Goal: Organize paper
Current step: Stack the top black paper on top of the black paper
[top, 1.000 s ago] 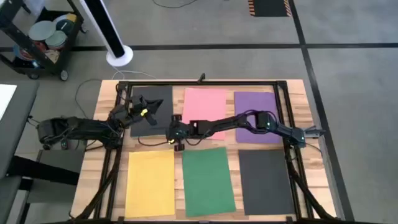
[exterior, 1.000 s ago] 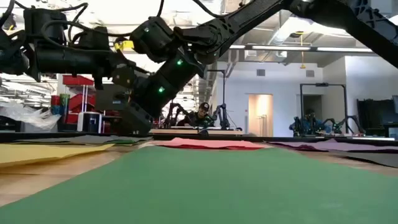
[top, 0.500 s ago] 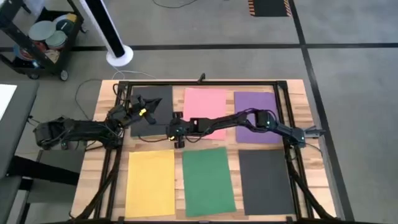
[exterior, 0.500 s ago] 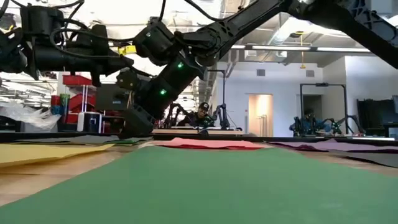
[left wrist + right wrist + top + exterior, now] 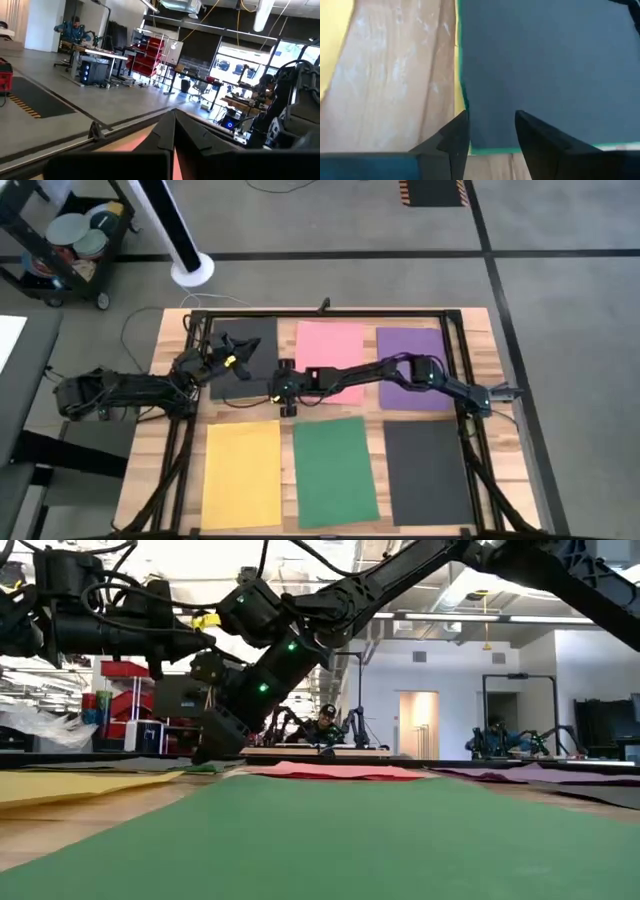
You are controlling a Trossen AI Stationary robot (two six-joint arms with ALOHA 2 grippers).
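Six sheets of paper lie flat on the wooden table: black, pink and purple in the far row, yellow, green and black in the near row. My right gripper is open, low over the near right corner of the far black sheet. A green edge shows under that sheet. My left gripper is shut and raised above the same sheet, holding nothing. My right gripper points down at the far black sheet's near right corner, one finger at the sheet's edge and the other over the sheet. Whether the fingertips touch the paper, I cannot tell.
A black metal frame runs round the table top, and cables lie along the left side. Bare wood lies between the far black sheet and the yellow one. A cart and a white pole base stand on the floor beyond the table.
My right gripper has moved a little toward the table's far edge and down, onto the near right corner of the far black sheet. The sheets have not moved.
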